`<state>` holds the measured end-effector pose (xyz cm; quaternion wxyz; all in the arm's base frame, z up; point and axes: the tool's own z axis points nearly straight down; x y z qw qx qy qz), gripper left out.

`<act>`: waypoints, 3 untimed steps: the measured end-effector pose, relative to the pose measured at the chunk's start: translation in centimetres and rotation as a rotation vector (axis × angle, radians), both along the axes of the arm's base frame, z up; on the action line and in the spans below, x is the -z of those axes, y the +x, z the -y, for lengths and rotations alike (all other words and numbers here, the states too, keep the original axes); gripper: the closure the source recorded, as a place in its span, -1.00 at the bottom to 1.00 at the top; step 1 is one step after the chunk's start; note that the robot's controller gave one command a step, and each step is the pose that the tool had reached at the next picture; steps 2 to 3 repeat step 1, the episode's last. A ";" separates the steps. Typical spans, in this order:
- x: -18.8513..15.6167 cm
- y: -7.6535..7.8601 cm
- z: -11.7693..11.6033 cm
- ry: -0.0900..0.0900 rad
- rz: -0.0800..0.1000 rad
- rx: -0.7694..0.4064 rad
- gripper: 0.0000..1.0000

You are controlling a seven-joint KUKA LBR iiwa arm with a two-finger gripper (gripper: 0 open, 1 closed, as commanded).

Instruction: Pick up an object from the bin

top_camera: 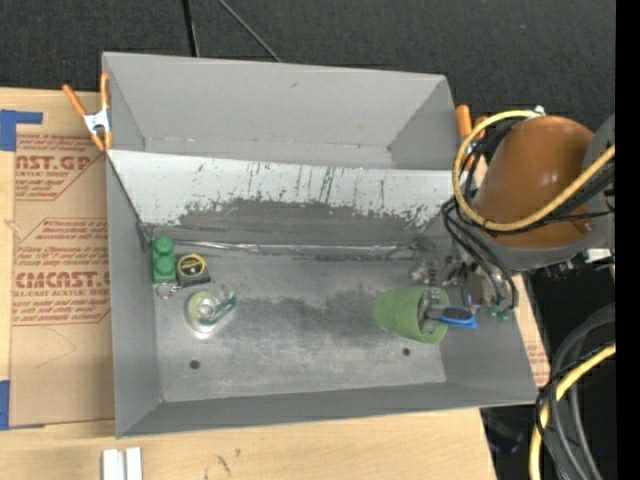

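Note:
A green cup-shaped thing point(405, 313) lies on its side on the bin floor at the right, near the right wall. My gripper point(441, 298) is low in the bin right against the cup's right end, touching or overlapping it; a small blue part shows beside it. Whether the cup is gripped cannot be told from here.
At the bin's left end lie a green stacked piece point(163, 259), a small black and yellow tape measure point(190, 266) and a clear round lid-like thing point(207, 308). The arm with its orange dome and cables hangs over the right rim.

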<state>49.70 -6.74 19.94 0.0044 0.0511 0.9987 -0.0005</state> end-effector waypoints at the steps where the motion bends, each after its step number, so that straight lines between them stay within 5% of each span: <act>1: -6.4 -0.3 0.2 -0.002 -0.003 -0.325 1.00; 3: -6.4 -0.3 0.2 -0.002 -0.003 -0.325 1.00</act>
